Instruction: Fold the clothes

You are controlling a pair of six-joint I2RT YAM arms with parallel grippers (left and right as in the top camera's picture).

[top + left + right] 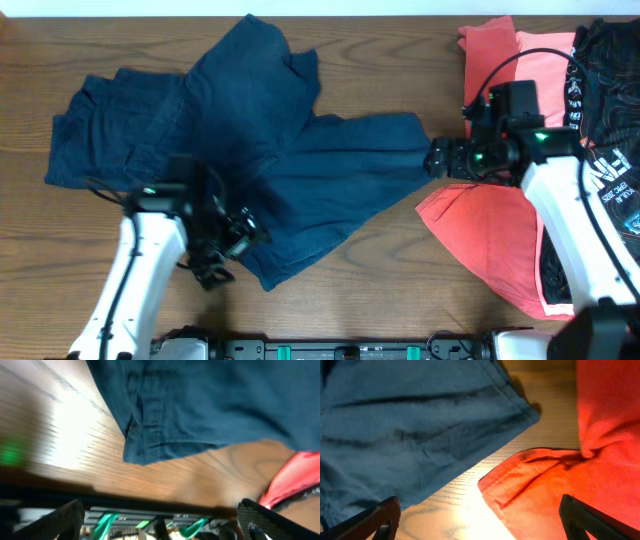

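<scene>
Right edge first: the black printed shirt (610, 110) runs off the overhead frame. Only a strip of white lettering shows, its large letters cut off by the frame edge. The right arm lies across the coral-pink shirt (480, 235) and covers its middle, so the full outline can't be made out. A folded coral part sits at the back, and a broad flap spreads toward the front.

Over on the left, the left arm and left gripper (222, 250) cover a patch of the navy garment (260, 140) along its lower edge. The left wrist view is blurred: a navy hem with a stitched seam, bare wood below it, a sliver of red at the right edge. Its two fingers (260, 516) stand wide apart at the bottom corners with nothing between them, so the jaws are spread and empty.

Now the navy garment itself. It sprawls across the left and centre of the table (390, 60), rumpled and unfolded. One part is bunched at the far left, another peaks toward the back edge, and a leg reaches right to a hem corner. The right gripper (437, 158) sits just beside that corner; from above I can't tell whether it touches. From the right wrist the fingers (382, 519) are spread wide, gripping nothing. Lit wood shows between the navy hem and the coral edge, which lie near each other but apart.
</scene>
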